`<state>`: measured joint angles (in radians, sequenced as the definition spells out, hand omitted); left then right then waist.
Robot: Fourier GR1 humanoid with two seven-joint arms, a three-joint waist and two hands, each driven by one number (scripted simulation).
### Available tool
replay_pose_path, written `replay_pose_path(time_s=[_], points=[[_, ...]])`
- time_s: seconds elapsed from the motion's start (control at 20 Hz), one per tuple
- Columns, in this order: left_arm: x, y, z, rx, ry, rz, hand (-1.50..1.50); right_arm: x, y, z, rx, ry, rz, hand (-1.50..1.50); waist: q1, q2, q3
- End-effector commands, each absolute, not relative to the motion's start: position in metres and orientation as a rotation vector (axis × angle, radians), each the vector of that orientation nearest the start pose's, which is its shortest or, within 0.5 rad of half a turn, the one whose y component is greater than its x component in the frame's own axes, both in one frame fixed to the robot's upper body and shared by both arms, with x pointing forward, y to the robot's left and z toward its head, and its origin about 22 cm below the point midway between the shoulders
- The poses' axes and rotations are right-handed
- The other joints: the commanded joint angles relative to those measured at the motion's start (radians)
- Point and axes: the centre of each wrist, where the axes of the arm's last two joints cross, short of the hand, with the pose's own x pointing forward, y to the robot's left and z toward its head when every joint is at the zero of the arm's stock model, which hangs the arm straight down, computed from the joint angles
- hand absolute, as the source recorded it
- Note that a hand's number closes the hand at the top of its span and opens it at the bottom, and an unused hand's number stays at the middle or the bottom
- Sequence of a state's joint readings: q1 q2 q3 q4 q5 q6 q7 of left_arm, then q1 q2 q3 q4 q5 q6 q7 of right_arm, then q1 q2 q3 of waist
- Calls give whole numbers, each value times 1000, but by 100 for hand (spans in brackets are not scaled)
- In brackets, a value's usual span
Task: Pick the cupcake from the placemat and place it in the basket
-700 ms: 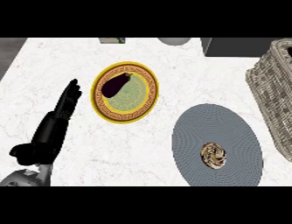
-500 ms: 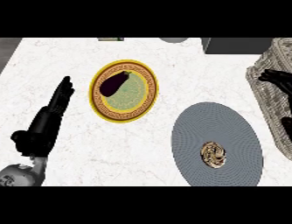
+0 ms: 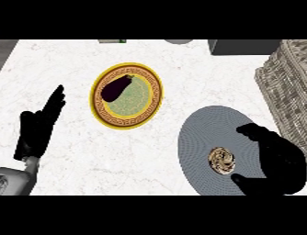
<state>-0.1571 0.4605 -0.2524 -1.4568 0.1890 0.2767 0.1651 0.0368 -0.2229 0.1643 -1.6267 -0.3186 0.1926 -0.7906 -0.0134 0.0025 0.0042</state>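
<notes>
One white marbled counter (image 3: 82,151) is recorded, carrying every other item. One woven basket (image 3: 298,92) is observed at the right edge, its near side just beside the placemat. One round grey placemat (image 3: 207,128) is noted at lower right of centre. One yellow-rimmed plate (image 3: 137,98) with a patterned border is seen left of the placemat and apart from it; one dark purple eggplant (image 3: 116,88) is laid across its upper left part. Two black hands are counted. The right hand (image 3: 278,160) is positioned over the right part of the placemat, fingers and thumb curved and spread apart, nothing enclosed by them. The left hand (image 3: 39,126) is found at the left of the counter, fingers straight and pointed upward, nothing held. One cupcake (image 3: 220,159) is located on the lower part of the placemat, just beside the right hand, in the gap between thumb and fingers; contact cannot be determined.
</notes>
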Motion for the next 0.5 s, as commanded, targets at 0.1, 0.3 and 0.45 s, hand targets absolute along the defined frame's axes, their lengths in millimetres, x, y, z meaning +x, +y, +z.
replay_pose_path(time_s=[0.1, 0.3, 0.45], points=[[277, 282, 21, 309, -1343, -190, 0, 192, -281, 4, -41, -2215, 242, -150, -29, -7, -8], [282, 287, 36, 307, -1356, -172, 0, 187, -342, 41, -384, -2050, 575, -150, -31, -10, -10], [277, 286, 25, 296, -1347, -187, 0, 183, -370, 74, -448, -1879, 849, -150, -25, -7, -11]])
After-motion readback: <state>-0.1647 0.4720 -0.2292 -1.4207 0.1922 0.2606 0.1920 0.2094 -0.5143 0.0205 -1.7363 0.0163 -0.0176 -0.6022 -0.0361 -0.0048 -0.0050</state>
